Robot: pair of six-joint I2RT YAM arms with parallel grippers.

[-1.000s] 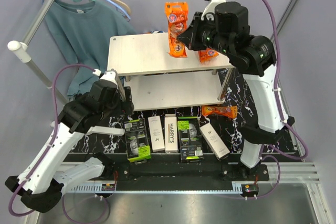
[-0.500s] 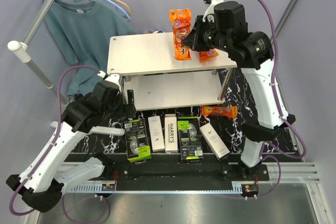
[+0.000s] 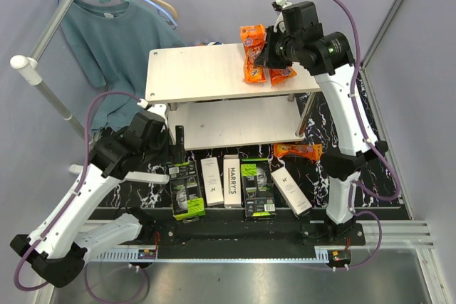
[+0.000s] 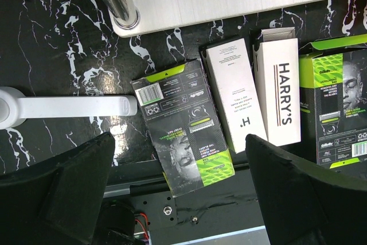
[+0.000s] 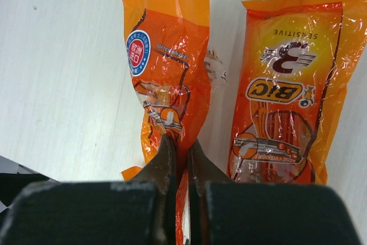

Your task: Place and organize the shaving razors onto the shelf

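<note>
Right gripper [image 5: 180, 146]: pinching orange razor pack [image 5: 163, 67].
Left gripper [image 4: 178, 142]: spread, empty.
Risk: slick film slips; pack topples onto second pack [image 5: 287, 84] beside gripper.

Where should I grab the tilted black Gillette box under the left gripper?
Across the long edges at its near end, from straight above. The Gillette box lies flat, and only that end juts past the white H box crowding its right edge.

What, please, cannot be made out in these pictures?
- Right wrist view: lower end of the held orange packet, behind the shut right gripper.
- Left wrist view: the rightmost black box, cut off by the frame edge.
- Top view: back half of the lower board, under the upper board.
</note>
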